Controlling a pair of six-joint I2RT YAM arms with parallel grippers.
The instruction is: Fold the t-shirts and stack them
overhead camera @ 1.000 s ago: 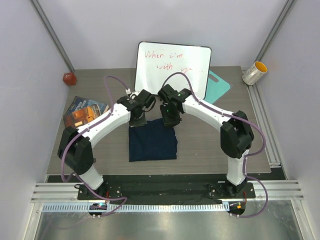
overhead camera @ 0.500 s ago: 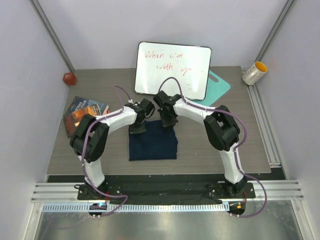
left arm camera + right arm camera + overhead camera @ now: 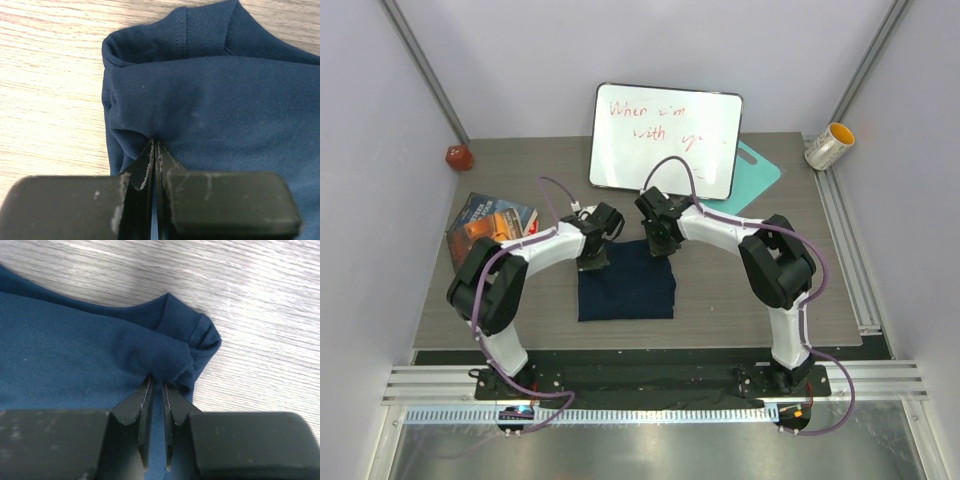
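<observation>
The left gripper (image 3: 154, 146) is pinched tight on the far left corner of the folded navy t-shirt (image 3: 626, 285), which lies near the middle of the table (image 3: 740, 290). The right gripper (image 3: 156, 382), jaws almost together, nips the cloth at the far right corner.

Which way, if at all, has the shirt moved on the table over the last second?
No. The shirt lies just as far from the whiteboard and the book as before.

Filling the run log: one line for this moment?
left gripper: shut on t-shirt, far-left corner | right gripper: shut on t-shirt, far-right corner
</observation>
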